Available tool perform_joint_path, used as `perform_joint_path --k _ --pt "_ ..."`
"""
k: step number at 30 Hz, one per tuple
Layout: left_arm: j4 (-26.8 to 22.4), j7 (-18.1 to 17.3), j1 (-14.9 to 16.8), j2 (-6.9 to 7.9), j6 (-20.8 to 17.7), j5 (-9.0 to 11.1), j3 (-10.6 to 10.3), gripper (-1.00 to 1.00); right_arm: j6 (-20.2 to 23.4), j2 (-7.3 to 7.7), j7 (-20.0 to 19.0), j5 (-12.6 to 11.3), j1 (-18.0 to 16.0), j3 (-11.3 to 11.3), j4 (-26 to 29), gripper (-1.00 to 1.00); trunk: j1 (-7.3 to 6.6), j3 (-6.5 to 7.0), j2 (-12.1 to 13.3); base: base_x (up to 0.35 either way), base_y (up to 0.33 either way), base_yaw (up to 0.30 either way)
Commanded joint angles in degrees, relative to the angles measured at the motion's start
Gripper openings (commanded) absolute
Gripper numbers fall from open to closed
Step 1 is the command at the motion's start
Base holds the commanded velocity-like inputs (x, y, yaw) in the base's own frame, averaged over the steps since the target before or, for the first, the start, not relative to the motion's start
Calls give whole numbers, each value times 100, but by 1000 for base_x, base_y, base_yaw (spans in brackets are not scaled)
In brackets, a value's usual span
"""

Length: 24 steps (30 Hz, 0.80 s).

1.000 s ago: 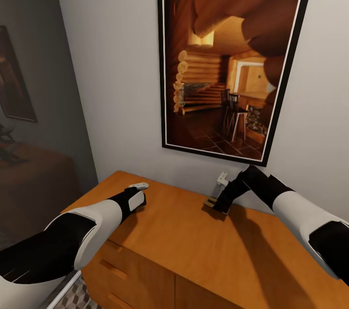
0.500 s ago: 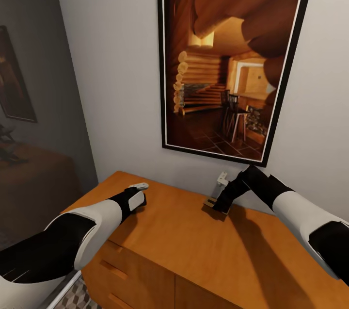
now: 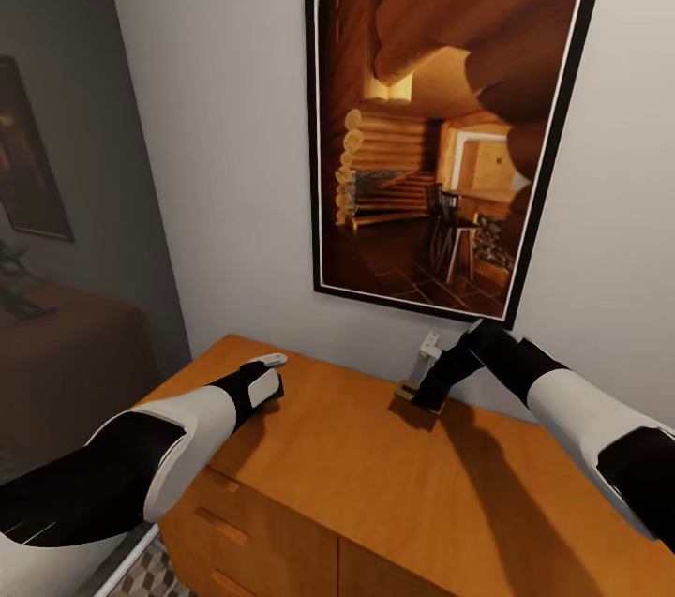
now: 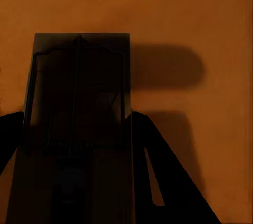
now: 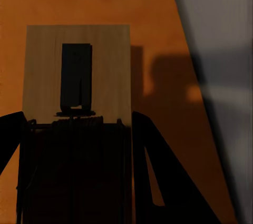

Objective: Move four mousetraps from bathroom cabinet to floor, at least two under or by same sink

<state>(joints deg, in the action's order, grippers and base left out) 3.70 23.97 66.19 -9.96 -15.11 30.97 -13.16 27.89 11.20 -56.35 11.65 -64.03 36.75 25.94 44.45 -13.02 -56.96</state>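
I stand at the cabinet (image 3: 375,475), its smooth orange-brown top spread under both my arms and its drawer fronts with small handles showing along the near edge. Above the cabinet, on the pale wall, hangs a large framed picture (image 3: 441,128) of a log-cabin interior.

My right gripper (image 3: 419,391) is down at the back of the cabinet top, close to the wall and just below the picture's lower edge. From the head I see a small tan board at its tip, resting on or just above the wood; I cannot tell which. My right wrist camera shows it well: a mousetrap (image 5: 76,81), a light wooden rectangle with a dark metal plate and a coiled spring, lies between my two dark fingers (image 5: 158,171), which flank it on either side. My right claw pinches this mousetrap.

My left gripper (image 3: 267,377) sits over the cabinet top toward its left end, well apart from the right one. In my left wrist camera a second mousetrap (image 4: 79,92), in deep shadow, with a thin wire bar outlined on it, lies between those fingers (image 4: 158,171) against the orange wood. That claw also looks closed on its trap.

A sliver of cube-patterned bathroom floor (image 3: 150,574) shows beside the cabinet's left corner.
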Motion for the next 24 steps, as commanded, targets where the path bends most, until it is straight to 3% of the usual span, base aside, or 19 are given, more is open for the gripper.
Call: perform_joint_path --k 1,24 --pt "8 17 8 -4 -28 15 -48 -100 50 5 -16 15 -3 8 16 -100 -22 10 36 0 0 0" --pt "8 -32 8 -4 -35 23 -29 -100 50 5 -16 19 1 8 16 -100 -527 423 958 0 0 0"
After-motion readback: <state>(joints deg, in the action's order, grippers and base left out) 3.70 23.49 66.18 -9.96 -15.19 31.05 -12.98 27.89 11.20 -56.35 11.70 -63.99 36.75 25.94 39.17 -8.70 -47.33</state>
